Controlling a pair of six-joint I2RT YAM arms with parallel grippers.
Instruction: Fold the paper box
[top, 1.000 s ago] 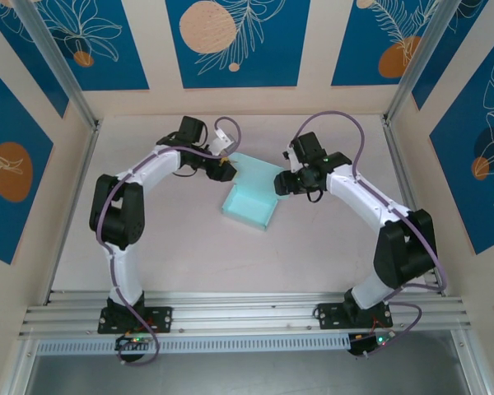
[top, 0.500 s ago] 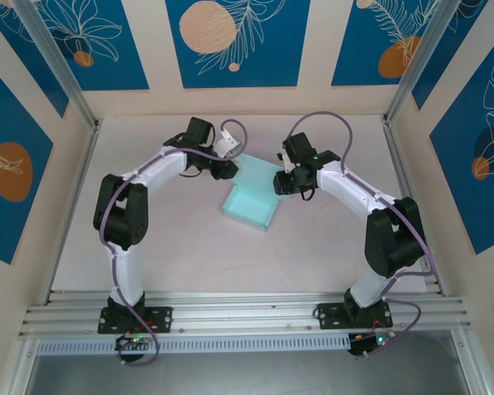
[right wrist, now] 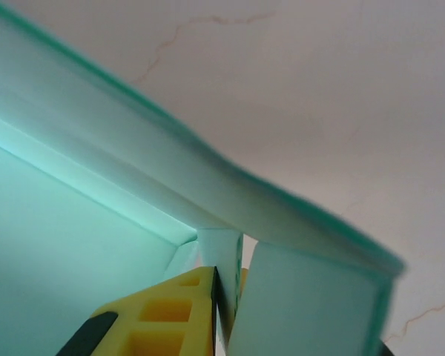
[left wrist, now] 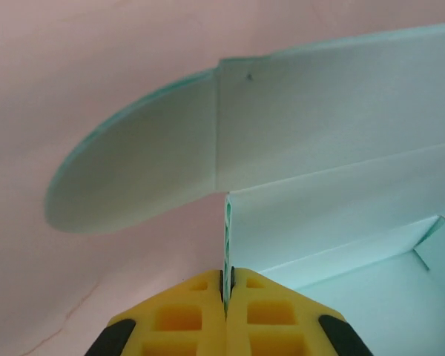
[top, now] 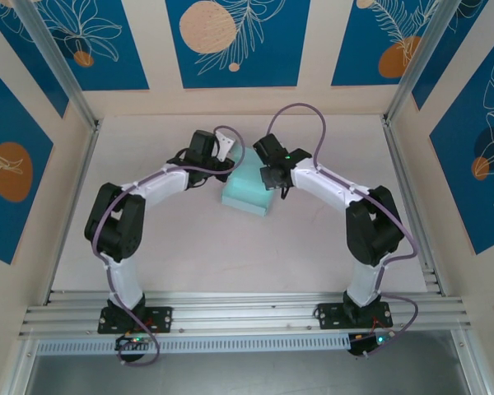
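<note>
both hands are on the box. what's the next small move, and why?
Probably ease both hands slightly toward each other without loosening the pinch, to stand the side walls square. The left hand is shut on a thin wall edge of the paper box. The right hand pinches a wall on the other side. The rounded flap sticks out, not yet tucked.

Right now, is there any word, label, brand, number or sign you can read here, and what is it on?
No readable text anywhere.
Box: plain pale card, no print in the top view or either wrist view.
Wall panels: leaf and circle patterns, no words.
Arm bases: tiny lights, any marking too small to read.
</note>
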